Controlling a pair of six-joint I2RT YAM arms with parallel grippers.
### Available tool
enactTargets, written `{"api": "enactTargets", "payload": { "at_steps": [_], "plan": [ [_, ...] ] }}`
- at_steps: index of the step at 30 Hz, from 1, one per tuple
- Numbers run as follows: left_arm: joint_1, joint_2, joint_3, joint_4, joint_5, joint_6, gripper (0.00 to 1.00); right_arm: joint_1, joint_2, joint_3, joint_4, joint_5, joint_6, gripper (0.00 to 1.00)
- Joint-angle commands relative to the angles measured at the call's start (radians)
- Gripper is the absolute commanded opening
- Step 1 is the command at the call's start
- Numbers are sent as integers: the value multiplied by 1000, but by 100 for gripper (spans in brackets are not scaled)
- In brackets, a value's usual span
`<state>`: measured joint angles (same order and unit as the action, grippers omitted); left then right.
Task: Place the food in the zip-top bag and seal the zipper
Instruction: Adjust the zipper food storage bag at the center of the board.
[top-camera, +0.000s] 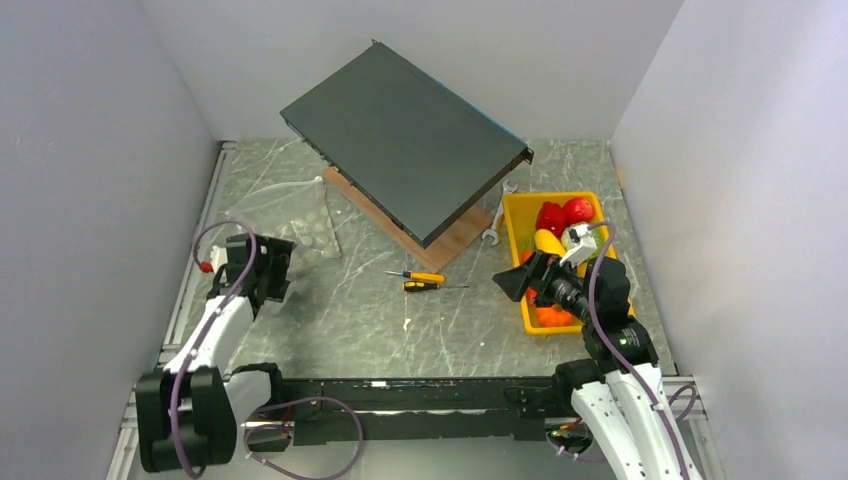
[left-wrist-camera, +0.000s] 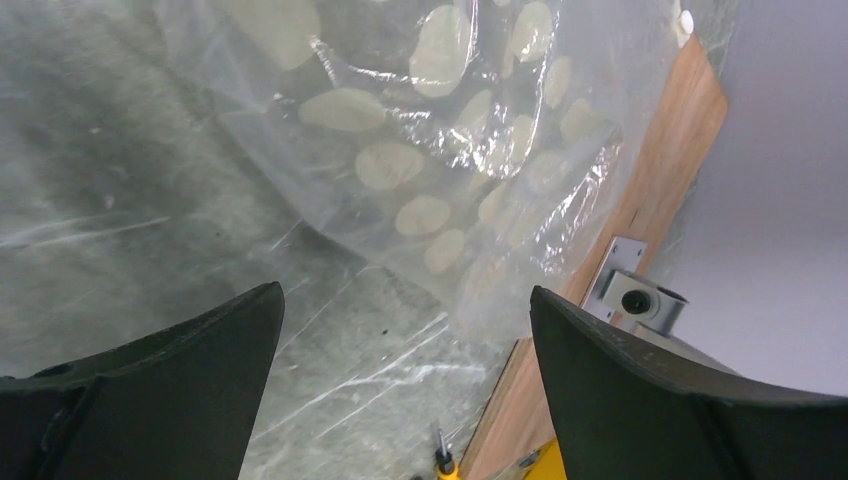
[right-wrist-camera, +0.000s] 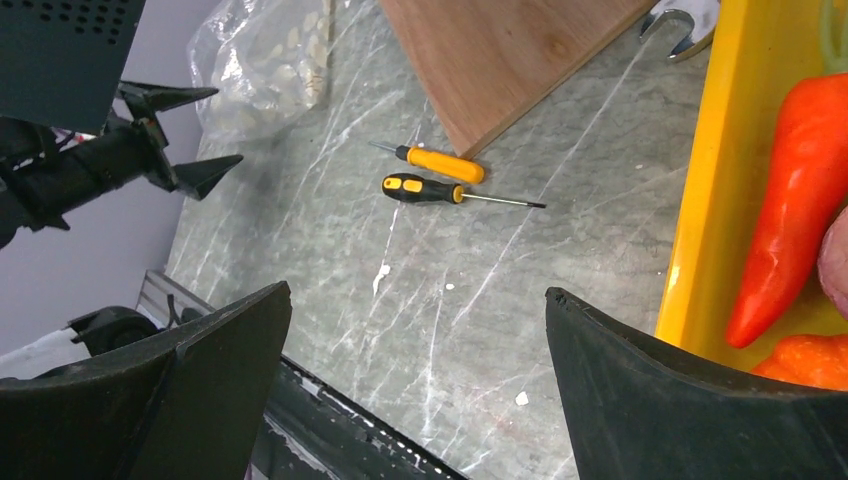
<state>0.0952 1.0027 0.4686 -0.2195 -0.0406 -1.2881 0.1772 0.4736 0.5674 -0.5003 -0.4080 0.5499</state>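
The zip-top bag (top-camera: 312, 226), clear with white dots, lies crumpled on the table at the left, next to the wooden board. I cannot make out its zipper. My left gripper (top-camera: 283, 268) hovers just short of the bag (left-wrist-camera: 440, 150), open and empty. The food (top-camera: 562, 214) sits in the yellow tray (top-camera: 509, 225) on the right: red, yellow and orange pieces. An orange pepper (right-wrist-camera: 795, 210) shows in the right wrist view. My right gripper (top-camera: 515, 281) hangs over the tray's left wall, pointing left, open with nothing between its fingers.
A dark flat box (top-camera: 405, 140) leans tilted on a wooden board (top-camera: 445, 248) at the back centre. Two yellow-handled screwdrivers (top-camera: 422, 280) lie mid-table, and a wrench lies by the tray. White walls close in left, right and back.
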Motion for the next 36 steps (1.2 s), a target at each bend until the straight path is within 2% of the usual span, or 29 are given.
{"api": "enactTargets", "payload": {
  "at_steps": [1, 4, 7, 11, 15, 17, 20, 24, 27, 32, 36],
  "plan": [
    [5, 125, 73, 127, 31, -52, 98, -2, -20, -6, 6, -19, -25, 100],
    [9, 224, 101, 154, 31, -29, 93, -1, -19, -12, 9, -17, -27, 100],
    [9, 287, 128, 197, 31, 55, 77, -1, -3, -16, 22, -33, -30, 100],
    [19, 348, 162, 151, 31, 182, 50, -1, 23, -32, 40, -49, -32, 100],
    [59, 369, 136, 178, 111, 291, 22, 0, 40, -54, 57, -47, -24, 100],
    [60, 365, 148, 154, 148, 371, 12, 4, 60, -57, 57, -48, -29, 100],
    [61, 340, 178, 80, 216, 506, 3, 25, 100, -72, 70, -56, -29, 100],
    [51, 260, 207, -71, 315, 673, 0, 84, 130, -109, 126, -71, 7, 100],
    [-9, 141, 199, -190, 314, 735, 0, 156, 147, -127, 173, -57, 49, 100],
    [-162, -40, 217, -419, 241, 755, 0, 271, 177, -131, 225, -6, 105, 100],
    [-244, -115, 243, -524, 383, 809, 0, 329, 190, -159, 314, -16, 178, 100]
  ]
}}
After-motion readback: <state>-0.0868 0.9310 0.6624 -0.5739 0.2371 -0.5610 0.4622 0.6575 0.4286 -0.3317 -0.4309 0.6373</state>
